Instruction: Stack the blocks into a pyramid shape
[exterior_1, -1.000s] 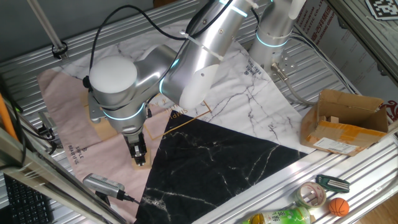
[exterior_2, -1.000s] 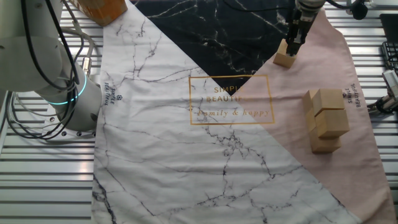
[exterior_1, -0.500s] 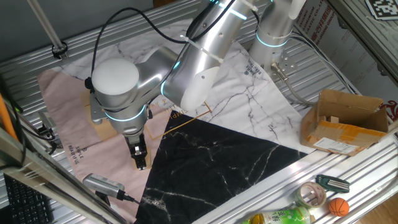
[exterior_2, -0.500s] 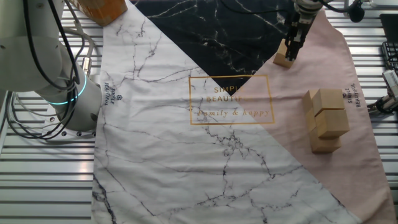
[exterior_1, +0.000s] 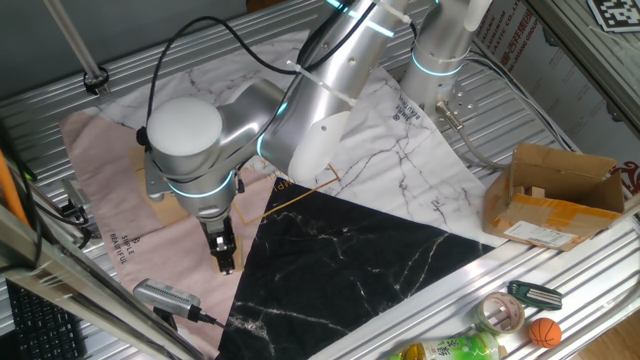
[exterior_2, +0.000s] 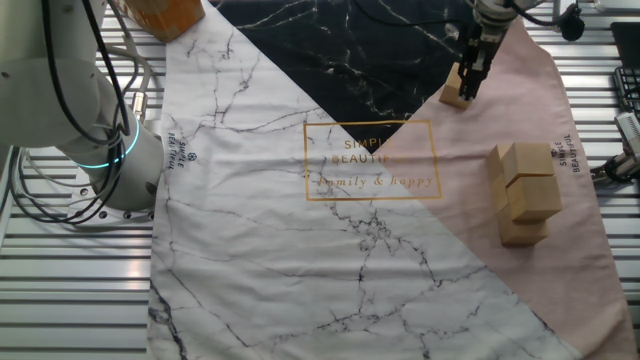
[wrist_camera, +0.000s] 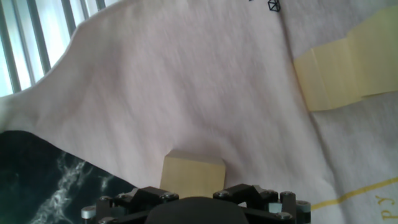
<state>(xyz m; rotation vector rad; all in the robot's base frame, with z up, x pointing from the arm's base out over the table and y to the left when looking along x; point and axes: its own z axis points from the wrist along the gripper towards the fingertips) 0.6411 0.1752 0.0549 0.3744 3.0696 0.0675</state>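
single block (exterior_2: 456, 95) under tool (exterior_2: 470, 88) | stacked blocks (exterior_2: 524, 195) well apart

A slatted aluminium worktop (exterior_2: 80, 290) carries a cloth (exterior_2: 300, 250) in white marble, black marble and pink; a cardboard box (exterior_1: 555, 195) and what seems a tape roll (exterior_1: 500, 313) sit aside

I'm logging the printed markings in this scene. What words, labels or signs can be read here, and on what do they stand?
"SIMPLE BEAUTIFUL" and "family & happy": in the gold frame printed on the cloth.
Small print on the cloth's white edge: too small to read.
Small print on its pink edge: too small to read.
Red-and-white sign behind the robot: blurred.
Bottle label: unreadable.
Black-and-white square code: a marker, no words.
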